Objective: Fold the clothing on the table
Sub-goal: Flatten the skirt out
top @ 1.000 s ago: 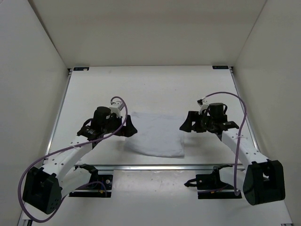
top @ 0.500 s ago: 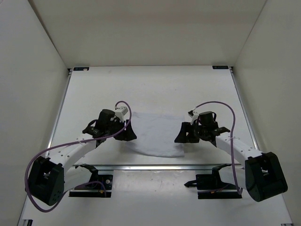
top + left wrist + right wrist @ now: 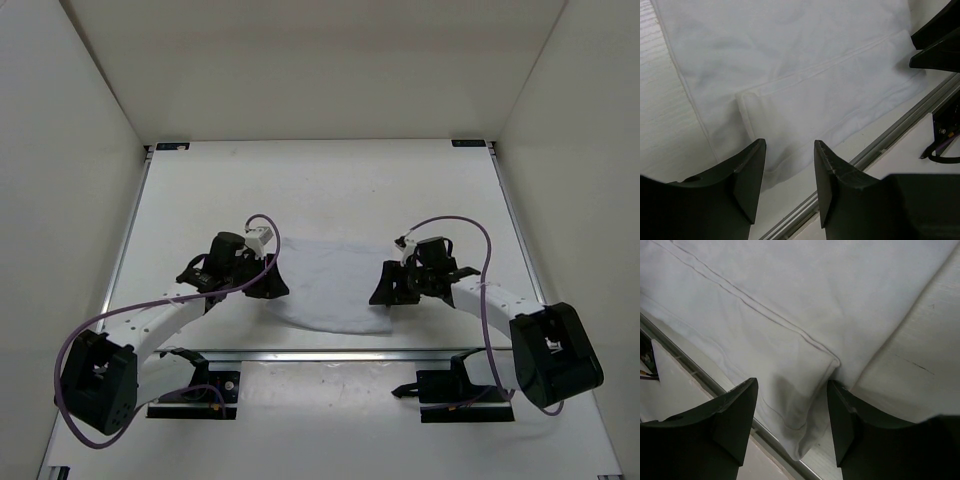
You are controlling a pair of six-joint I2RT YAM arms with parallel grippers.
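Note:
The clothing is a white, thin, folded piece lying flat on the table, close to its near edge. My left gripper is low at the cloth's left edge. In the left wrist view its jaws stand open, with the clothing and its near corner just ahead of and between the tips. My right gripper is at the cloth's right edge. Its jaws are open and straddle a doubled corner of the clothing, nothing pinched.
A metal rail runs along the table's near edge, right beside the cloth, also visible as the rail in the left wrist view. White walls enclose the left, right and back. The arm mounts sit below the rail.
Both arms have come inward and down to the cloth's side edges. Both pairs of jaws have narrowed. The cloth itself has not moved.

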